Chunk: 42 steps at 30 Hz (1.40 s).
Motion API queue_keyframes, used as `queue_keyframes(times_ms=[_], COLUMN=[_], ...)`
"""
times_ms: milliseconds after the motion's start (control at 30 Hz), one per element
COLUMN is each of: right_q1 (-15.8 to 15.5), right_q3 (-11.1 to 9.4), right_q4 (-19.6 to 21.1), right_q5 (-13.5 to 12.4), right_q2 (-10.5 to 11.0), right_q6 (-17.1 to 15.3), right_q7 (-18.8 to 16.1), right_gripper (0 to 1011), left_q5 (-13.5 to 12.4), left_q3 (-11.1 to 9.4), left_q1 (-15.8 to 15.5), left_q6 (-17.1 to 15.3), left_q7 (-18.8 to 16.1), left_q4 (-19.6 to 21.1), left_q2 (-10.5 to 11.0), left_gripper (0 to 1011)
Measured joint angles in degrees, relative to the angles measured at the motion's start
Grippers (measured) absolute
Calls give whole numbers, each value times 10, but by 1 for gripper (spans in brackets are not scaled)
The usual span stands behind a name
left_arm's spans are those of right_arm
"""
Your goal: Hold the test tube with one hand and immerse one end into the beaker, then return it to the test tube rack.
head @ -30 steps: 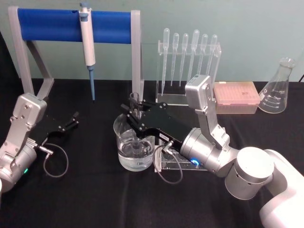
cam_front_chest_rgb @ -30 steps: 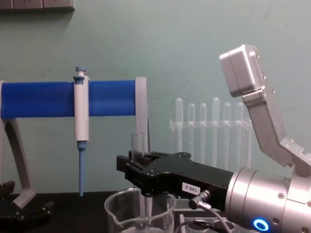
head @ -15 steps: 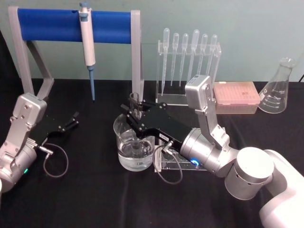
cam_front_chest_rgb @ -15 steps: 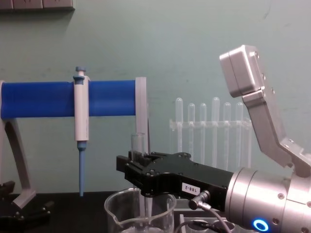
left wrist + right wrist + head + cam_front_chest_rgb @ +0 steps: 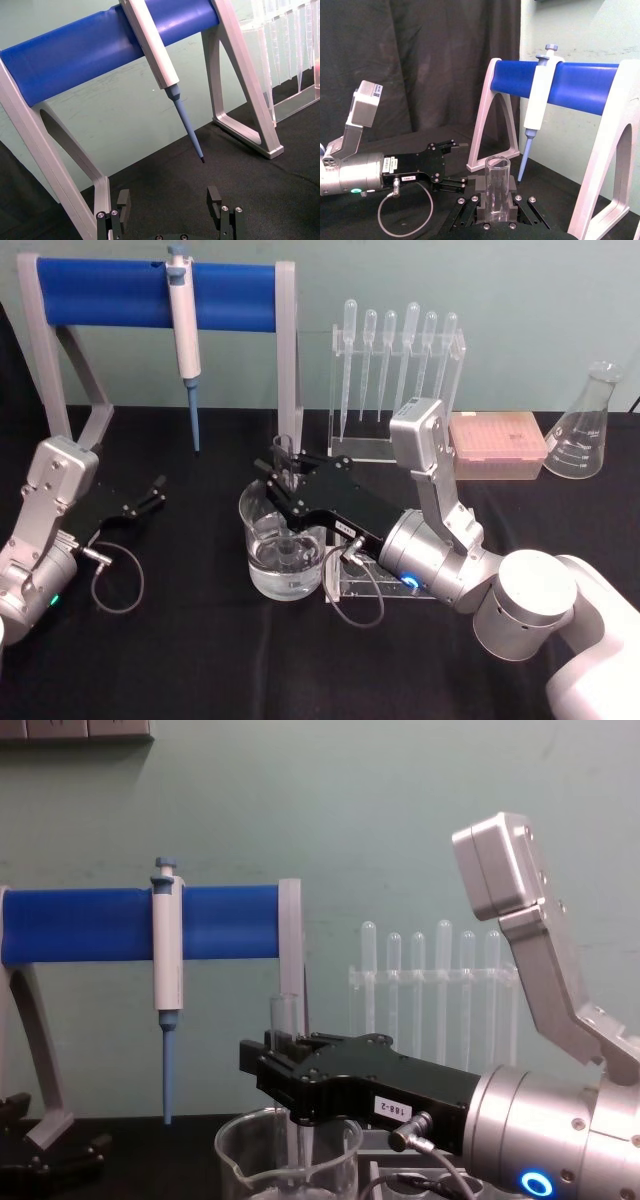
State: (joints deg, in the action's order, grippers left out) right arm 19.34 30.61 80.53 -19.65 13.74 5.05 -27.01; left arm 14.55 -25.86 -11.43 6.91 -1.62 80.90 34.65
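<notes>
Currently, immersion step: right hand [image 5: 285,476] is clamping the upright test tube [image 5: 284,452], its lower end apparently dipping into the beaker [image 5: 262,540]. Next move is calling for a straight lift, then carrying right to the rack [image 5: 335,585]. Left hand [image 5: 150,495] is resting far left, fingers spread, holding nothing.

Light falls evenly from above onto my bench, bright and soft, so the green wall [image 5: 350,820] is lit flat with only a faint shadow beside the stand's grey post [image 5: 290,950]. The black cloth [image 5: 200,660] swallows light and shows almost no shadows. Small white glints sit on the beaker [image 5: 258,540] rim and its water, and on the flask [image 5: 585,430] far right. The test tube [image 5: 497,192] carries a pale sheen along its lip. From my right wrist, the dark curtain [image 5: 420,65] is dim against the bright wall. My ring light [image 5: 537,1183] glows blue, and my silver casing [image 5: 497,850] shines.
</notes>
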Motion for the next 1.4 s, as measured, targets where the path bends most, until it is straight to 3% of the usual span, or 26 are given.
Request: queue_keyframes(times_ms=[1400], right_q1=[0], right_q3=[0], right_q4=[0], right_q5=[0], right_q2=[0], right_q6=[0], right_q7=[0], right_gripper=[224], left_q5=[0], left_q3=[0], left_q1=[0], left_q6=[0], left_q7=[0], left_q4=[0], left_q2=[0], left_gripper=[1000])
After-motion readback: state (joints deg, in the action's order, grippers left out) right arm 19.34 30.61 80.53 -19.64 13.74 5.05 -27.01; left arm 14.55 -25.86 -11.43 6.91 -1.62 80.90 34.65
